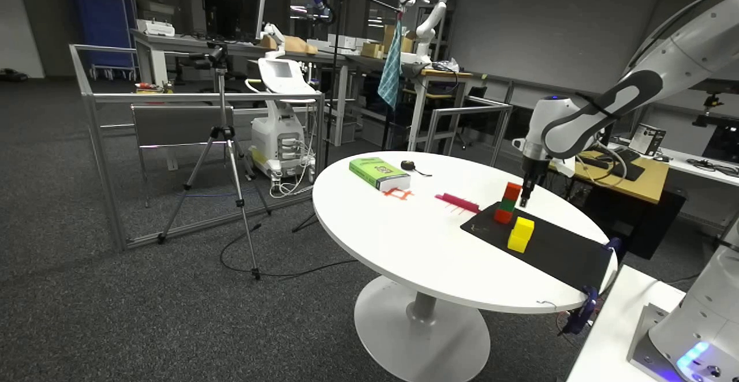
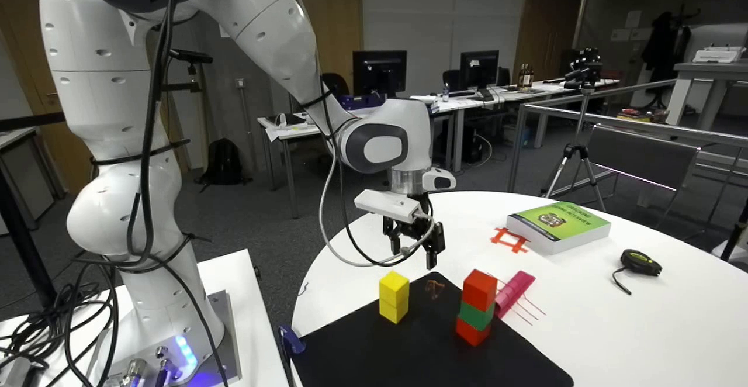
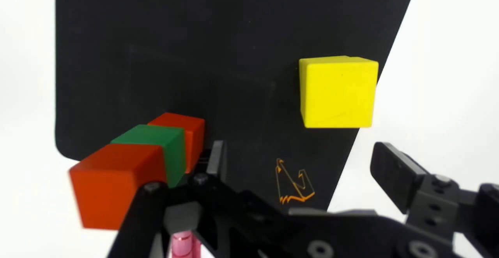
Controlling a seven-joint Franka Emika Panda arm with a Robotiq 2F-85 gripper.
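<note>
Yeah, your gripper (image 3: 300, 152) hangs spread wide and empty, with the red-green-red stack (image 3: 174, 154) at its 9 o'clock and the yellow pair (image 3: 339, 94) around 1 o'clock in the wrist view, both standing upright.

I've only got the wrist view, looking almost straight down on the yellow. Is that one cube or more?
Observer: Two. In both exterior views the yellow cubes stand one on top of the other.
Operator: And the bit of pink at the bottom of my picture, where does it go?
Observer: It's a pink strip that runs on over the table, away from the mat.
Operator: Anything bulky further out, past what I can see?
Observer: Yes, a green book, lying flat.
</note>
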